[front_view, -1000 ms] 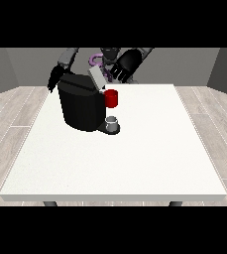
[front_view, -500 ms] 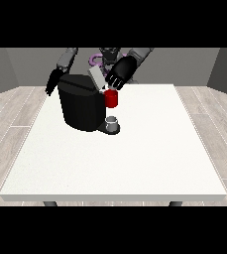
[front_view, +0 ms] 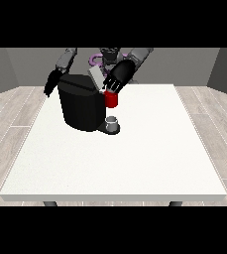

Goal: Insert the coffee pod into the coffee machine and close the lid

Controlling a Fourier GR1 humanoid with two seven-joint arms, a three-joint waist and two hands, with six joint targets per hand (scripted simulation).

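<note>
We see the coffee machine, a black block, standing on the white bench toward its far side, with its grey lid tilted up and open. The hand at the view's right hangs over the machine's front edge, its fingers pointing down at a red part of the machine's head; we cannot tell whether that is the coffee pod or whether the fingers grip anything. A small grey cup sits on the tray below. The hand at the view's left rests beside the machine's far flank, fingers hanging straight, holding nothing. We judge a pod light, rigid and smooth, best pinched by its sides. The lid looks stiff and hinged, so we would press its raised free edge down.
</note>
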